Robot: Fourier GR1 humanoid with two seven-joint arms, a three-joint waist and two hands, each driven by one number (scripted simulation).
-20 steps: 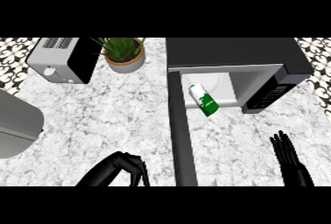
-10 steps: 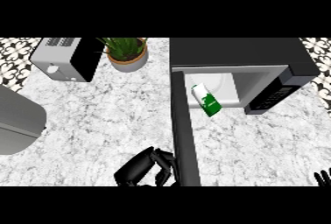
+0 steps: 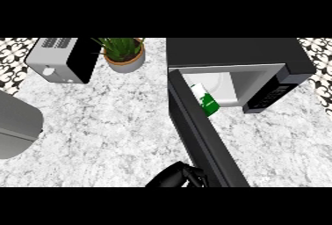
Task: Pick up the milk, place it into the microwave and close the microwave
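The milk carton [image 3: 207, 102], white and green, lies tilted inside the open microwave [image 3: 233, 50], at the left of its cavity. Part of the carton is hidden behind the door. The black microwave door [image 3: 209, 140] juts out from its hinge at the left of the cavity and slants toward the lower right. My left hand [image 3: 176, 176] shows at the bottom edge, against the door's outer face near its free end, fingers relaxed and holding nothing. My right hand is out of sight.
A toaster [image 3: 62, 59] stands at the back left with a potted plant [image 3: 123, 55] beside it. A grey rounded object [image 3: 16, 129] sits at the left edge. The microwave's control panel [image 3: 272, 92] faces front right. Marble counter [image 3: 110, 132] lies between them.
My left hand has moved right, up to the door. The door's free end has swung to the right, toward the microwave. My right hand has dropped out of view.
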